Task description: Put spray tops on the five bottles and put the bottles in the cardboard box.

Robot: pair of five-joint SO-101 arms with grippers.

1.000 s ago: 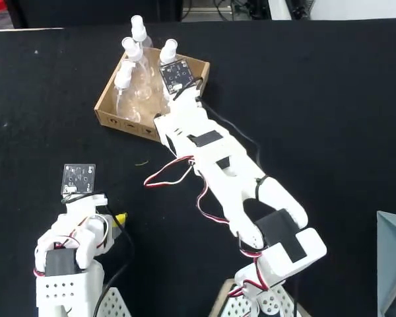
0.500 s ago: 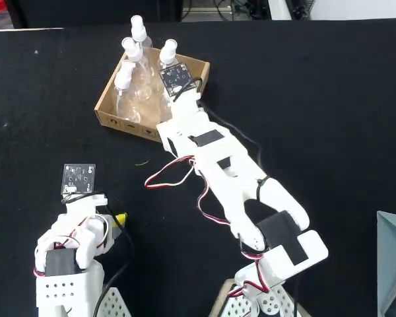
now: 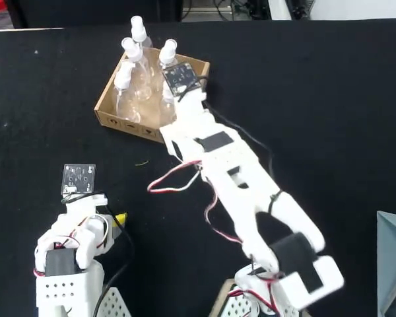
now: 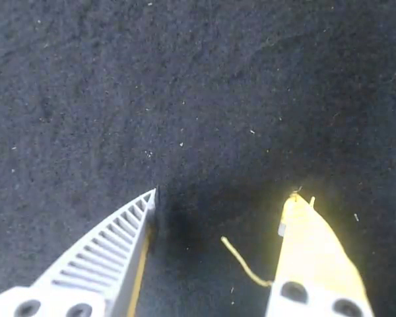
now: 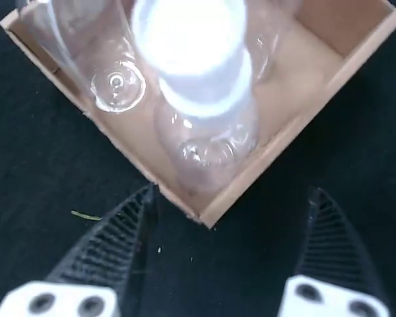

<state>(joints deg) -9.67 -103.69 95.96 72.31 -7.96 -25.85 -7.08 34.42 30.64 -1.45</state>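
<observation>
Cardboard makes up the shallow box (image 3: 122, 121), which sits toward the far left of the black-covered table (image 3: 330, 99). Clear bottles (image 3: 140, 79) stand upright inside it, and the high view shows four white spray tops (image 3: 131, 46) clustered together; whether a fifth is among them I cannot tell. The right arm (image 3: 231, 172) stretches diagonally across the table to the box, its wrist over the box's near corner. From that wrist, the right gripper (image 5: 232, 193) hangs with its two dark fingers (image 5: 119, 244) spread wide apart, holding nothing. It is poised just outside the corner of the box wall, above the black cloth. Straight below the wrist camera, one capped bottle (image 5: 204, 132) stands in that corner of the box, with a neighbouring bottle (image 5: 115, 86) beside it. The left arm (image 3: 72, 231) is folded at the near left edge of the table, well apart from the box. The left gripper (image 4: 224, 198) points down at bare black cloth, its white and yellow fingers parted and empty.
</observation>
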